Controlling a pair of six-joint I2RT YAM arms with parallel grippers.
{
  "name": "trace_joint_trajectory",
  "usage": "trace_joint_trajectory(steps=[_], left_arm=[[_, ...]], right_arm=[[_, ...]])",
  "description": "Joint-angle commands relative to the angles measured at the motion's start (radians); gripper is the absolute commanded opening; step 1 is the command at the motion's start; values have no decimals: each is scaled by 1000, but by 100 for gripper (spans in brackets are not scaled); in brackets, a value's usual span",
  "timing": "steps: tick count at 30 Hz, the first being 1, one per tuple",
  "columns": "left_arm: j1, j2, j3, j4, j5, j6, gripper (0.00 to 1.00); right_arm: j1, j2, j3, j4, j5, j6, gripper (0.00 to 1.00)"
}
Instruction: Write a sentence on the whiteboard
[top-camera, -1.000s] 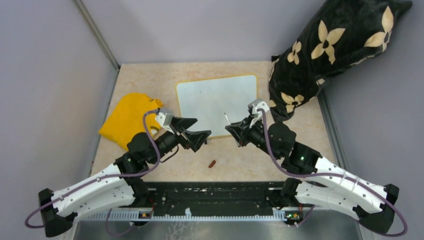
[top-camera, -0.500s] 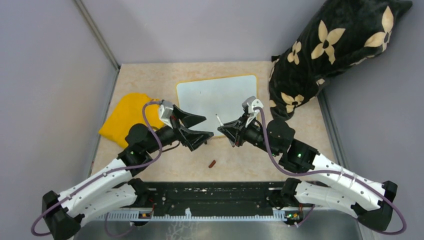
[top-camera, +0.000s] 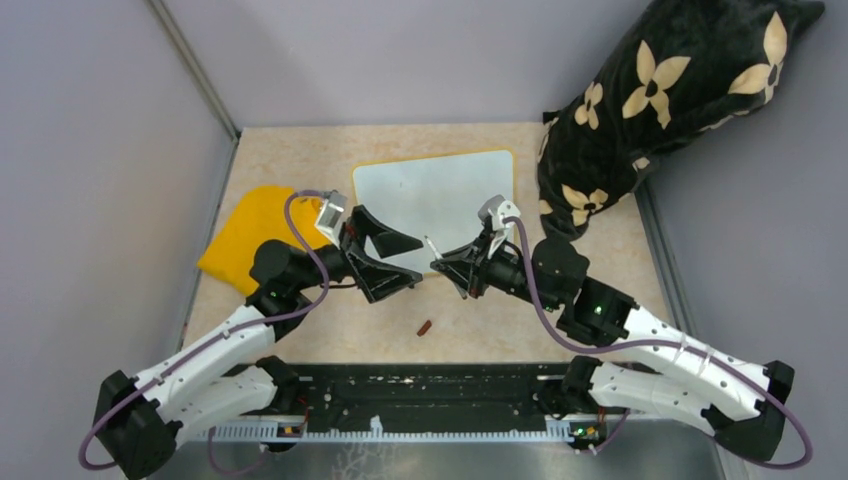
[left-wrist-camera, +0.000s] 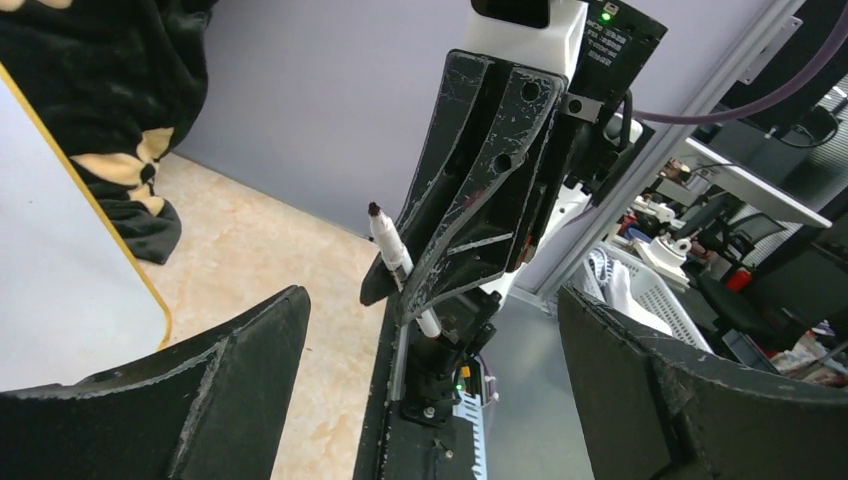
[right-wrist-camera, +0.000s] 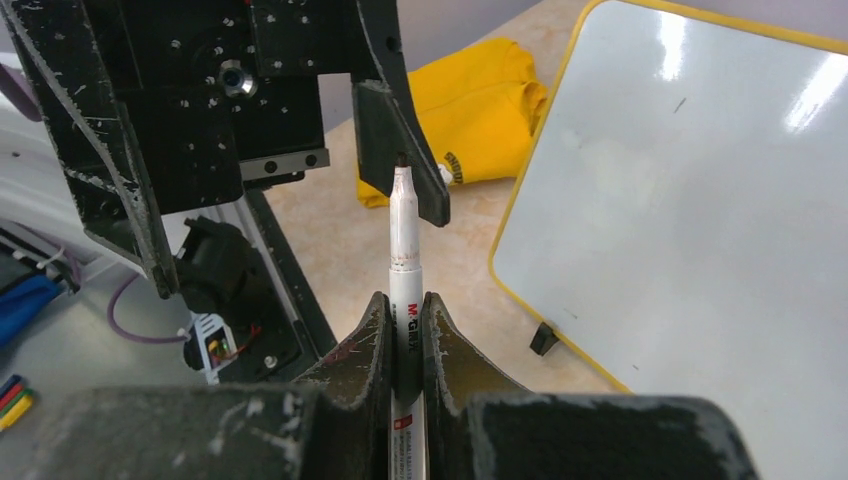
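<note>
A beige table (top-camera: 300, 150) carries a black flowered pillow (top-camera: 660, 100) at the far right, its lower end just beside the whiteboard (top-camera: 440, 190), which lies flat at far centre with a yellow cloth (top-camera: 255, 235) to its left. Over the board's near edge the left gripper (top-camera: 410, 260) stands wide apart and holds nothing, facing the right gripper (top-camera: 445, 267), clamped on a white marker (right-wrist-camera: 403, 240) with its dark tip bare. A small reddish cap (top-camera: 425, 327) lies nearer the bases
</note>
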Motion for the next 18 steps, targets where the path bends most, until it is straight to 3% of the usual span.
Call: trace_joint_trajectory(steps=[1,10,18], left_arm=[[3,9,27,50,64,-9,98],[4,44,34,79,73,-37,89],[3,48,39,120,85,-74,73]], right_arm=[[0,20,77,41,-117,-10,0],[0,50,92,35,-226,-13,0],[1,51,82,33,-250,-15,0]])
